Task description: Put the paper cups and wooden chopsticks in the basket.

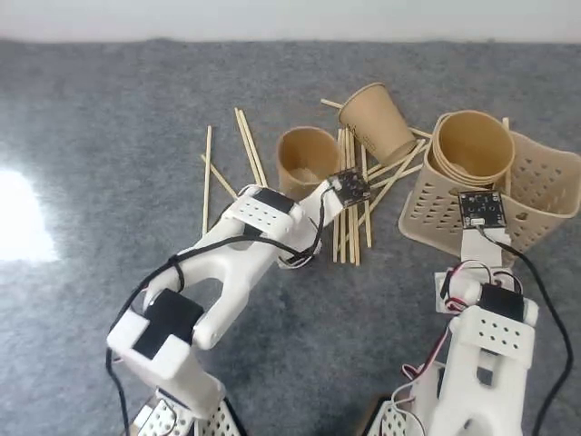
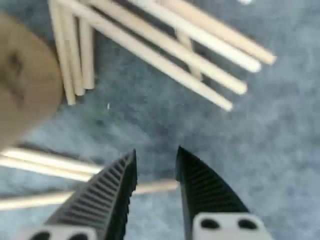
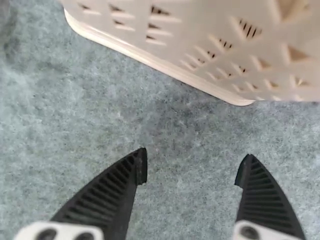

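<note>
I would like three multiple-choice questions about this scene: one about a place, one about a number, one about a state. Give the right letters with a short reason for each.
1. Where is the stack of cups?
A. inside the basket
B. under the left arm
C. held in a gripper

2. How many cups are on the carpet outside the basket?
A. none
B. two
C. five

3. In what state is the right gripper?
A. shut on a chopstick
B. shut on a cup
C. open, holding nothing

Answers:
1 A: the stacked rims sit within the basket walls.
2 B: one upright cup and one tipped cup are among the chopsticks.
3 C: its fingers are apart over bare carpet beside the basket.
</note>
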Robot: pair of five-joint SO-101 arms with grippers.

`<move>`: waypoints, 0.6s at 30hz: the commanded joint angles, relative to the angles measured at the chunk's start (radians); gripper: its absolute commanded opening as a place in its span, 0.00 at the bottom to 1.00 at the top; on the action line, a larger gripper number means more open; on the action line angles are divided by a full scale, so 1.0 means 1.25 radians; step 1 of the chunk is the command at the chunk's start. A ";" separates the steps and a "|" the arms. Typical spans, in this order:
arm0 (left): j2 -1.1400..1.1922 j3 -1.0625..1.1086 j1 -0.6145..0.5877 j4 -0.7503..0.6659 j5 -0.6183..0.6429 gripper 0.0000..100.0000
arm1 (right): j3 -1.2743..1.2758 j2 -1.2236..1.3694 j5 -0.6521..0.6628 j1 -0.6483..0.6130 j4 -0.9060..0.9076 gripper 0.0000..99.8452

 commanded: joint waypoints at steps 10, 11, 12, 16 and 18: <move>-0.313 0.044 0.069 0.113 -0.001 0.14 | -0.009 -0.015 0.018 -0.006 -0.015 0.30; -0.360 0.039 0.071 0.135 -0.001 0.14 | -0.009 -0.015 0.018 -0.006 -0.015 0.30; -0.410 0.033 0.071 0.156 -0.001 0.14 | -0.009 -0.015 0.018 -0.006 -0.015 0.30; -0.572 0.010 0.031 0.199 -0.001 0.14 | -0.009 -0.015 0.017 -0.006 -0.015 0.30; -0.624 0.009 -0.011 0.201 0.000 0.14 | -0.011 -0.015 0.015 -0.004 -0.014 0.30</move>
